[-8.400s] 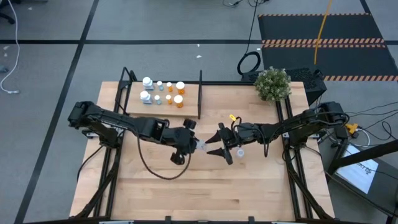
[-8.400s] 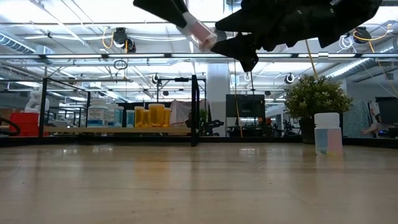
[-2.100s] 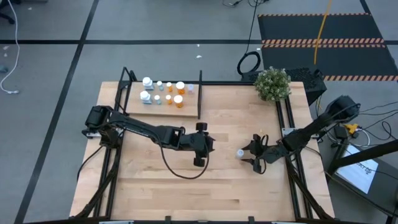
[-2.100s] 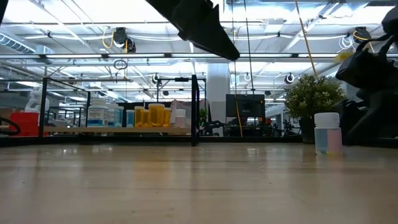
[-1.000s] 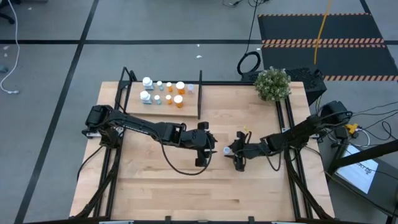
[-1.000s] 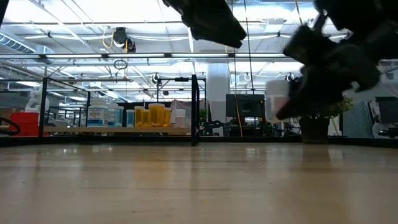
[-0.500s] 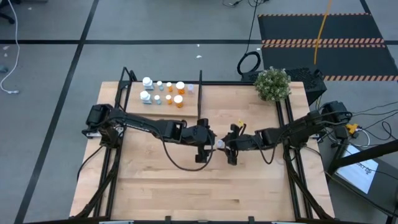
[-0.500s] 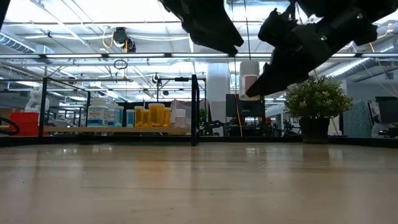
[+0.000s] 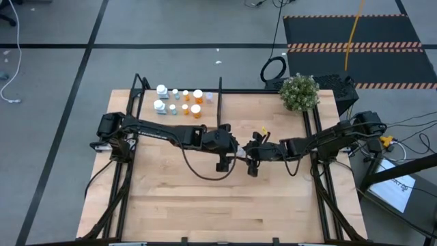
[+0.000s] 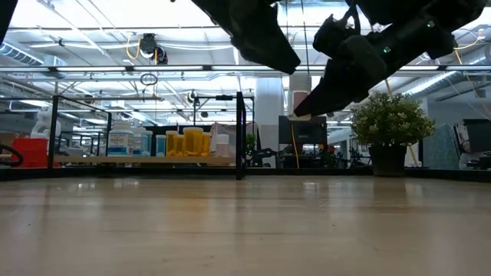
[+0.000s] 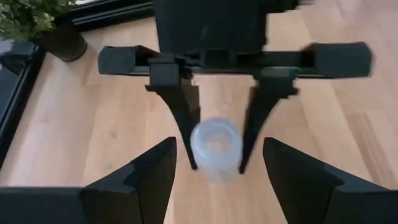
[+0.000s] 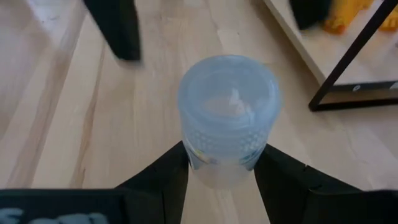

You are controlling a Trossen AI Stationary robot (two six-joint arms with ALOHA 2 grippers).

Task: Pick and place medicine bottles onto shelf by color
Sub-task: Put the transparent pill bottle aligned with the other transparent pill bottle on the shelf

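Pale-blue plastic sits pinched between the right gripper's (image 12: 219, 165) narrow jaws, a capped medicine bottle (image 12: 228, 112) held up over mid-table, while the left gripper (image 11: 214, 163) faces it with jaws spread wide on either side, not yet touching, so this looks like a handover in the making. Most of the job seems done: white, blue and orange bottles already stand grouped on the shelf (image 9: 177, 119) at the far left. Light-wood tabletop (image 9: 205, 205), potted plant (image 9: 299, 91), grey workshop floor around.
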